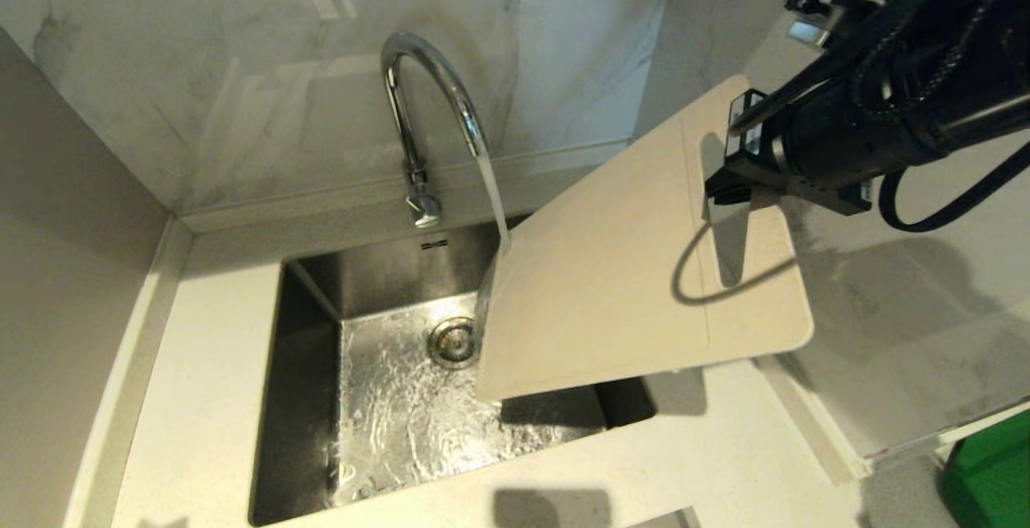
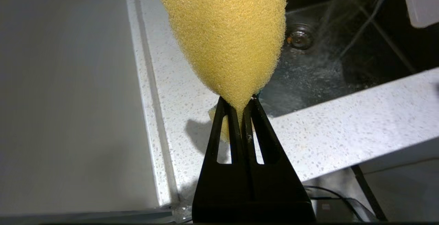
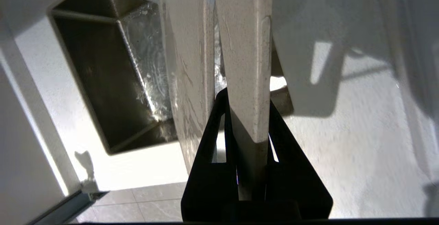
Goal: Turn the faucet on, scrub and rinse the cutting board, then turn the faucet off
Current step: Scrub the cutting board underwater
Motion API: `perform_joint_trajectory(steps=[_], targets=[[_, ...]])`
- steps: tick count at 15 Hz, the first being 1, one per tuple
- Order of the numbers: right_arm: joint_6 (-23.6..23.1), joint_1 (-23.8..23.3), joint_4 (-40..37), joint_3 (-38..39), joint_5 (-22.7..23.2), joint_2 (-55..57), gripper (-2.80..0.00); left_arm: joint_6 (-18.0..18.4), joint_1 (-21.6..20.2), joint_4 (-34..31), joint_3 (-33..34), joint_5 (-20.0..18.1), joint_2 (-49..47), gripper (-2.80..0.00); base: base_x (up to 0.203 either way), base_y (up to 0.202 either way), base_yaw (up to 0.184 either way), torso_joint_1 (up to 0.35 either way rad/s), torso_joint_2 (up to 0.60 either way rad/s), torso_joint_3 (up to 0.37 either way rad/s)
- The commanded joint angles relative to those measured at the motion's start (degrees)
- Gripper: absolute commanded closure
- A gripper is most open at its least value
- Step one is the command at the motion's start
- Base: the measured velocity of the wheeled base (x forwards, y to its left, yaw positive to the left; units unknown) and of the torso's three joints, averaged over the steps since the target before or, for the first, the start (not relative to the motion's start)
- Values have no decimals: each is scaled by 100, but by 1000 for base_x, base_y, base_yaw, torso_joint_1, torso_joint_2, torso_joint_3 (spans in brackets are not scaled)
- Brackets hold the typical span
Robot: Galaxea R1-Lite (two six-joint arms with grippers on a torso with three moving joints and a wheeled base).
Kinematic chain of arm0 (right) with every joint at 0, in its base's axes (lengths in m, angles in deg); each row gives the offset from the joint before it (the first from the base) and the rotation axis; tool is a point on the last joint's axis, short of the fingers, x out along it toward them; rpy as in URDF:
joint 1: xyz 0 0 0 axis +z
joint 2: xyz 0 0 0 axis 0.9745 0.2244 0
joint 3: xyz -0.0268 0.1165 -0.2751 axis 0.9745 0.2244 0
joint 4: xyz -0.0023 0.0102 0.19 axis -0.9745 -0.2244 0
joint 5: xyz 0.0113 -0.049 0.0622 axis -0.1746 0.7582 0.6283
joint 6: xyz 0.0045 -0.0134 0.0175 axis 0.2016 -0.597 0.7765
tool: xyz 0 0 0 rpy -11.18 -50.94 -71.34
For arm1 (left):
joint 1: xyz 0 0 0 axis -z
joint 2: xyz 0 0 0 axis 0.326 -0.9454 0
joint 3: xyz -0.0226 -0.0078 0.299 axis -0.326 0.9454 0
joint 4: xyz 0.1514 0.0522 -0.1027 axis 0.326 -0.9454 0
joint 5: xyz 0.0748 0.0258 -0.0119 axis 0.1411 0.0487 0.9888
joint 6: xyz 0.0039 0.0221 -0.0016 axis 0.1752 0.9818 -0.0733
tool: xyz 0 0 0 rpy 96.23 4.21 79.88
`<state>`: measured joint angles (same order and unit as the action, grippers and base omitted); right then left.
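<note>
Cream cutting board [image 1: 611, 286] hangs tilted over the sink [image 1: 306, 399], its handle end clamped in the right tool [image 1: 736, 182].

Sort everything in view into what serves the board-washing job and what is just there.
In use:
faucet, running
cutting board, held tilted over the sink by the right pincer
sponge, held by the left pincer

Just there:
green thing at the corner

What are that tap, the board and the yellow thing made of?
Faucet: polished chrome-look metal, mirror-bright. Cutting board: probably matte cream plastic, thin and rigid, with fine scratches. Sponge: soft open-pored yellow foam, pinched to a point where the left gripper squeezes it.
</note>
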<state>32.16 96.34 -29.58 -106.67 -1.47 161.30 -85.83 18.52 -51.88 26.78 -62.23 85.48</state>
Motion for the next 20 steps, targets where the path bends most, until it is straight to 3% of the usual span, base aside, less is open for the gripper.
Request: perform_joint_trajectory(steps=[1, 4, 7, 11, 13, 16, 18, 20], targets=[[37, 3, -309, 71, 2, -464, 0, 46, -2, -341, -496, -330, -130, 0, 0, 0, 0, 0, 0, 0], [80, 3, -327, 491, 25, -697, 0, 74, -2, -1232, -1564, -1289, -781, 0, 0, 0, 0, 0, 0, 0], [316, 19, -278, 729, 207, -727, 0, -99, 1, -1300, -2279, -1824, -2098, 0, 0, 0, 0, 0, 0, 0], [272, 34, -146, 708, 161, -928, 0, -461, 11, -212, -3267, -2636, -4600, 0, 0, 0, 0, 0, 0, 0], [329, 29, -167, 736, 166, -1065, 0, -809, 89, 373, -3909, -3288, -5764, 0, 0, 0, 0, 0, 0, 0], [457, 38, -176, 858, 202, -1156, 0, -1438, 875, 847, -5168, -3938, -7105, 0, 0, 0, 0, 0, 0, 0], [457, 38, -157, 862, 202, -1148, 0, -1838, 1616, 982, -5651, -4092, -7628, 0, 0, 0, 0, 0, 0, 0], [439, 38, -146, 861, 202, -1132, 0, -1989, 2123, 1034, -5880, -4146, -8079, 0, 0, 0, 0, 0, 0, 0]])
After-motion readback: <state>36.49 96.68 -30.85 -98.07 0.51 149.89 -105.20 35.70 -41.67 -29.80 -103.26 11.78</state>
